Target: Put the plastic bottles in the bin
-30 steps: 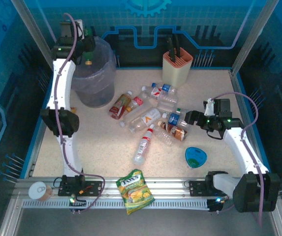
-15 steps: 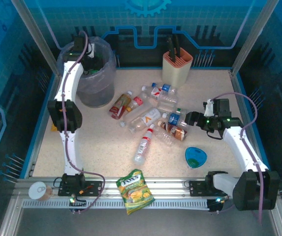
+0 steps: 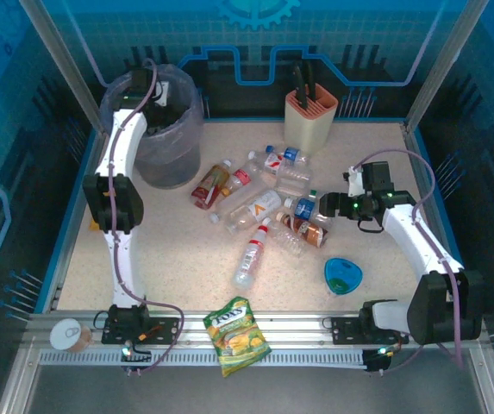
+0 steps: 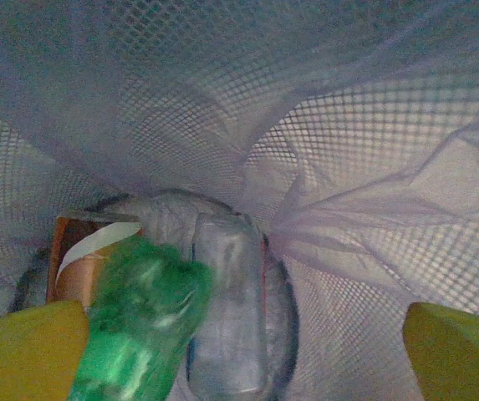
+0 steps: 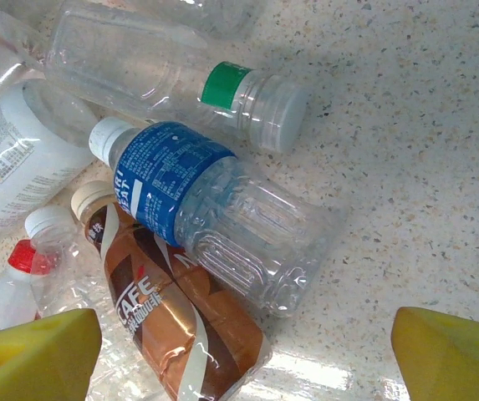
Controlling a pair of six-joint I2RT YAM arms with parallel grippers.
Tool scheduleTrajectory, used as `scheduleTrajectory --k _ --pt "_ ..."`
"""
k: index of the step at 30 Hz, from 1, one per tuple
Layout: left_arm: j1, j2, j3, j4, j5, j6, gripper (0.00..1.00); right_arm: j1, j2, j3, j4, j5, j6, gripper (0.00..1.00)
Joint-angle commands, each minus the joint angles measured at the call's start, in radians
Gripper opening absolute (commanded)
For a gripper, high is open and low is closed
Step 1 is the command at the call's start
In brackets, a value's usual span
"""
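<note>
My left gripper [image 3: 148, 93] hangs inside the mouth of the bin [image 3: 174, 164] with its jaws wide apart. In the left wrist view a blurred green bottle [image 4: 139, 326] is loose just below the left gripper [image 4: 245, 357], above a clear bottle [image 4: 226, 301] lying on the bag-lined bottom [image 4: 373, 167]. Several plastic bottles [image 3: 259, 207] lie in a heap at mid table. My right gripper [image 3: 331, 207] stands open at the heap's right end. In the right wrist view the right gripper [image 5: 243, 368] is above a blue-labelled bottle [image 5: 214, 217] and a brown café bottle [image 5: 172, 317], touching neither.
A peach knife holder [image 3: 310, 116] stands at the back behind the heap. A small blue bowl [image 3: 343, 276] sits near the right arm. A snack bag [image 3: 238, 335] and a tin can [image 3: 71, 334] lie on the front rail.
My left gripper dipped into the bin and opened, letting the green bottle go. My right gripper shifted a little left toward the heap, still open.
</note>
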Motion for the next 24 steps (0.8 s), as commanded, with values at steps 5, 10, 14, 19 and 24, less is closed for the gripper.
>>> scheduleTrajectory --k 5,10,14,19,24 --pt "0.005 -0.145 0.098 -0.007 0.033 0.056 0.99 0.012 0.007 0.032 -0.024 -0.047 0.024 0.91" --pt "0.004 -0.178 0.241 -0.076 0.025 0.057 0.99 0.013 0.013 0.057 -0.037 -0.074 0.058 0.93" --pt "-0.002 -0.296 0.182 -0.047 0.010 0.021 0.99 0.012 0.006 0.068 -0.042 -0.049 0.085 0.95" --pt "-0.067 -0.478 0.015 -0.036 -0.040 0.019 0.99 0.012 0.014 0.081 -0.038 -0.065 0.137 1.00" --pt "-0.224 -0.704 -0.341 0.032 -0.095 -0.005 0.99 0.009 0.031 0.085 -0.028 -0.055 0.201 1.00"
